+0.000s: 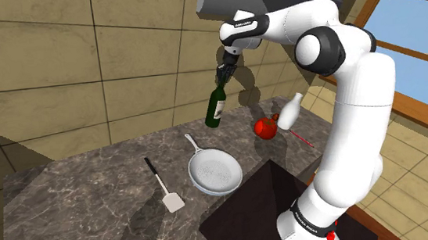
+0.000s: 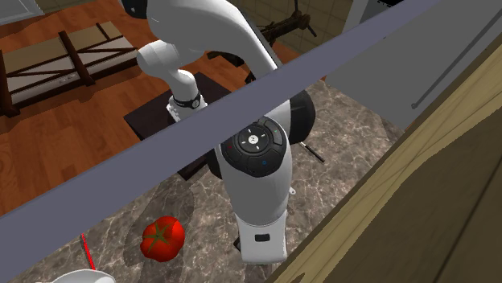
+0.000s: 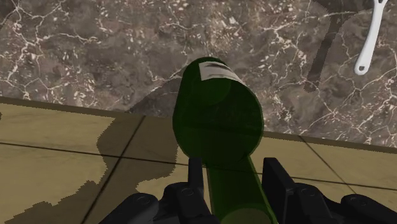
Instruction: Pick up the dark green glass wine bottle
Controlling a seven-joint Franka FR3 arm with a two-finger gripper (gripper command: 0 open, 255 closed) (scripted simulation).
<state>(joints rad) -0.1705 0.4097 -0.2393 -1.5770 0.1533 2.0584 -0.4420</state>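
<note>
I am grasping the dark green wine bottle by its neck with the pincer, near the marble tabletop's wall-side edge.

One green wine bottle, one white bottle; one tomato, one pan, one spatula

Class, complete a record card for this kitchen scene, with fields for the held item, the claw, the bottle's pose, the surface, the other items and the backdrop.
held item: dark green bottle with a pale label
claw: black claw, shut on the bottle's neck
surface: dark marbled countertop
bottle pose: upright below the claw, its base still on the countertop
other items: white pan, spatula, red tomato, white bottle
backdrop: tan tiled wall
</note>
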